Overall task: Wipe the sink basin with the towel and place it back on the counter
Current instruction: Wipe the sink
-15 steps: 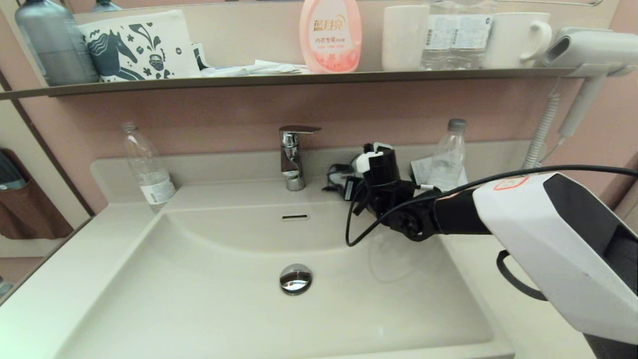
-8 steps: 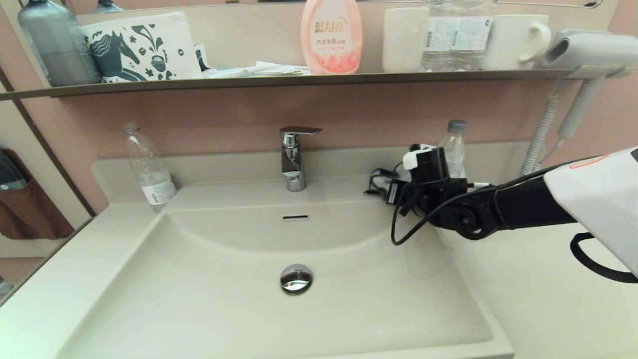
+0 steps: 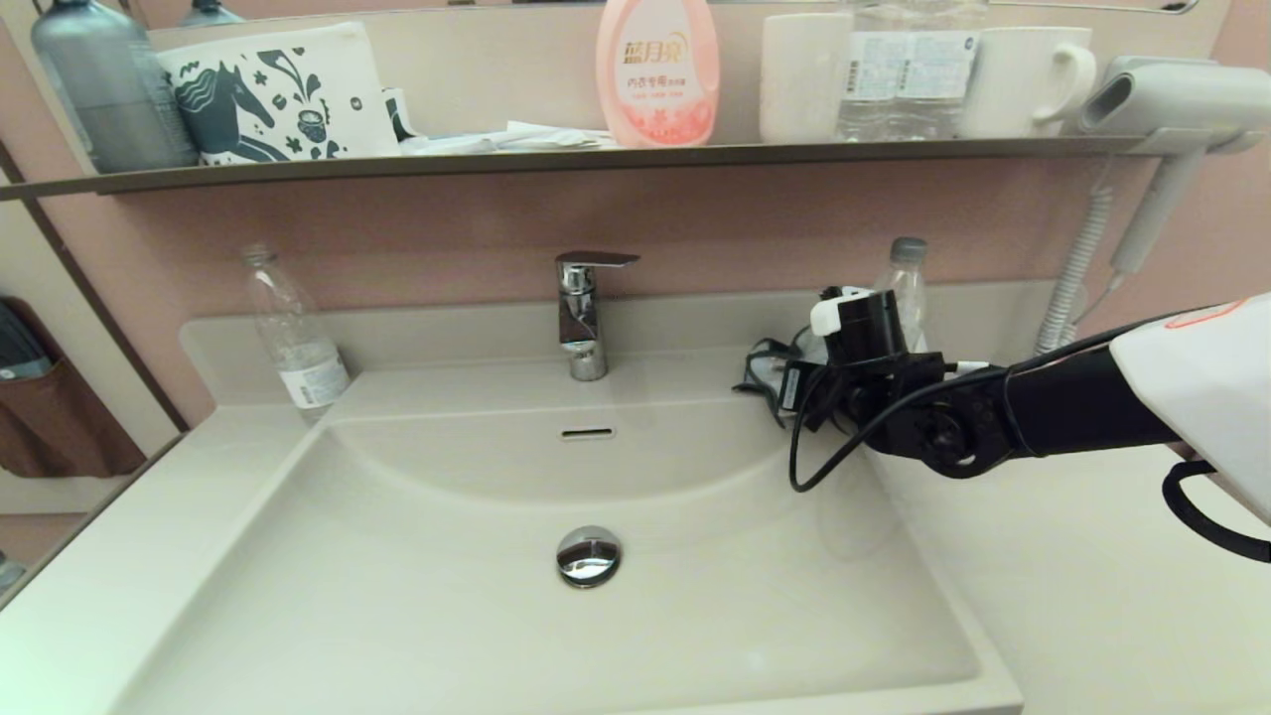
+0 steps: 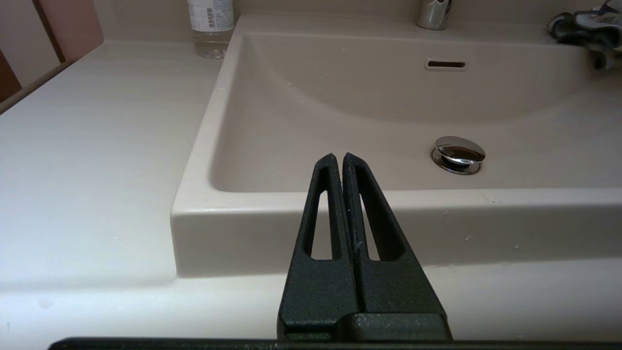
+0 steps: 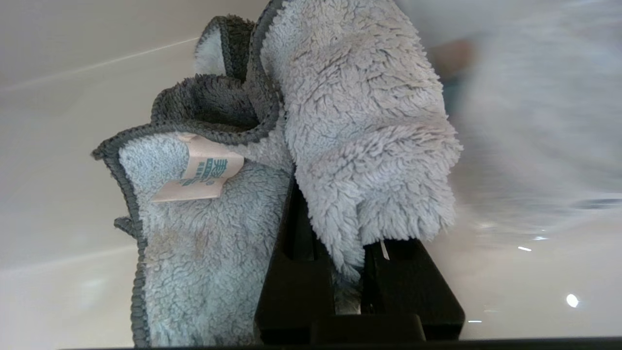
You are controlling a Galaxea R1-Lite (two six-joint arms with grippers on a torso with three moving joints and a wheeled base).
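The cream-white sink basin [image 3: 417, 596] lies in front of me, with its chrome drain plug [image 3: 589, 554] and overflow slot [image 3: 588, 433]. My right gripper [image 3: 784, 382] hovers at the basin's back right corner, over the counter [image 3: 1072, 596] strip near the wall. It is shut on the light blue towel [image 5: 359, 126], which bunches over the fingers with its white tag [image 5: 204, 175] showing. In the head view only a dark crumple of towel [image 3: 760, 369] shows. My left gripper [image 4: 338, 158] is shut and empty, parked low before the basin's front left edge.
A chrome faucet [image 3: 583, 313] stands behind the basin. Clear plastic bottles stand at the back left [image 3: 293, 333] and back right [image 3: 899, 288], the right one close behind my right wrist. A dark shelf [image 3: 596, 157] above holds bottles and cups. A hair dryer [image 3: 1172, 99] hangs at the right.
My right arm has carried the towel rightward from beside the faucet to the back right corner by the bottle. It has hardly moved in the last half second.
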